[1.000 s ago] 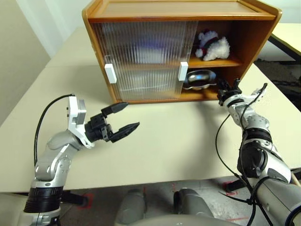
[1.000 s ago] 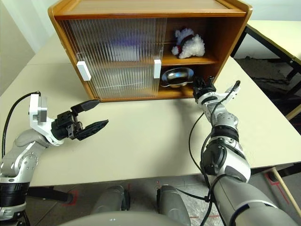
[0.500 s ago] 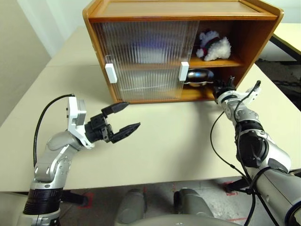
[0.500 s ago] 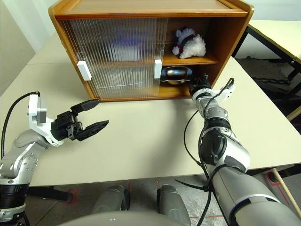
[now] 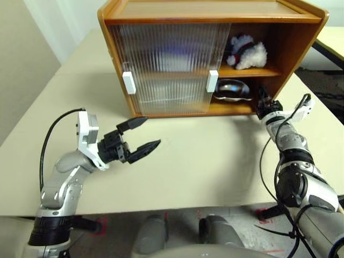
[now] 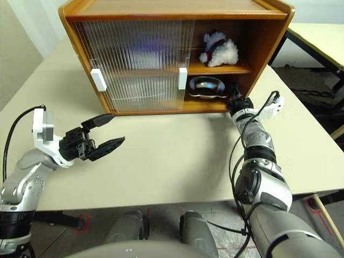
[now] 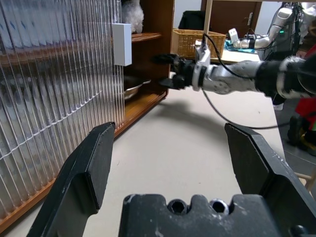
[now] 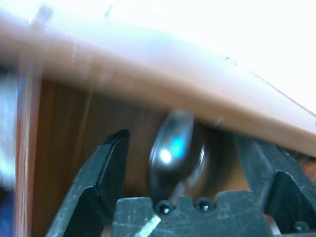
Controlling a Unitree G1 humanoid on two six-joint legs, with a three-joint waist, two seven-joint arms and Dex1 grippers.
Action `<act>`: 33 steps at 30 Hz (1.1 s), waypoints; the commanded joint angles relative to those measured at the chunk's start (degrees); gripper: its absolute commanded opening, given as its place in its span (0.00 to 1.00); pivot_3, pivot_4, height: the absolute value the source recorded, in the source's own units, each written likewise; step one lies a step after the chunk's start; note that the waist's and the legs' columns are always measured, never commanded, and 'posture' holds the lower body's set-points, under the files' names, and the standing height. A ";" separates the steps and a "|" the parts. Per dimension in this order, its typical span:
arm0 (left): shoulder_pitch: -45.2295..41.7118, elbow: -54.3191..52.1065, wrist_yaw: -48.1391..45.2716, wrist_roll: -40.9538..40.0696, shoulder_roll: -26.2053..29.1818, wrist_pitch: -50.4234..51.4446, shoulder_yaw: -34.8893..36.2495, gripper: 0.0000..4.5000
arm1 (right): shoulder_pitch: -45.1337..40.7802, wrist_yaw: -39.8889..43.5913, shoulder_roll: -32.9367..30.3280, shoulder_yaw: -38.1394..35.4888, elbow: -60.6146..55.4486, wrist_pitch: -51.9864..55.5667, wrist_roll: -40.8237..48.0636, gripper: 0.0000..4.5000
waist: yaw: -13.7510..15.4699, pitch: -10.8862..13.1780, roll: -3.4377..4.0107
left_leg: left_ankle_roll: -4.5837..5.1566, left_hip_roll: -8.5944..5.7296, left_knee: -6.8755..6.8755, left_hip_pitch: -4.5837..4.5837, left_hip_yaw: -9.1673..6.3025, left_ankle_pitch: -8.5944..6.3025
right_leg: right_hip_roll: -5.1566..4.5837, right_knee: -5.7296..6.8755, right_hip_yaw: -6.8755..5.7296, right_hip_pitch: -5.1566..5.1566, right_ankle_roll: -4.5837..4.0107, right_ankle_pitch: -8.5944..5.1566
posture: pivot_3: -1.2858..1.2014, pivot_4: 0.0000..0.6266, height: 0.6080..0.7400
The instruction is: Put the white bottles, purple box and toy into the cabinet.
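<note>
With the fluffy white plush toy (image 5: 247, 52) on the upper shelf of the light-brown wooden cabinet (image 5: 209, 13), above and beyond the spread, empty right gripper (image 5: 264, 101), stowing looks nearly finished; drawing clear seems next. Right wrist view alone shows the shiny metal bowl (image 8: 175, 150) between its fingers. Left gripper (image 5: 138, 134) hangs open, empty, well short of the cabinet.

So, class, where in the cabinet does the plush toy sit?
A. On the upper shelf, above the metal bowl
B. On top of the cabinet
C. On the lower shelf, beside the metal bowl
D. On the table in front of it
A: the toy sits on the cabinet's upper shelf, with the bowl on the shelf below.
</note>
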 commanded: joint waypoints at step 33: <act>0.84 -0.05 0.55 1.32 -0.06 -1.61 -0.83 1.00 | 9.65 4.30 8.41 33.67 -43.17 8.37 -14.81 0.01 | 1.27 -0.03 0.15 | -0.17 0.15 0.01 -0.12 -0.11 -0.10 | -0.35 0.08 -0.49 -0.26 -0.25 -0.15 | 0.61 0.02 1.00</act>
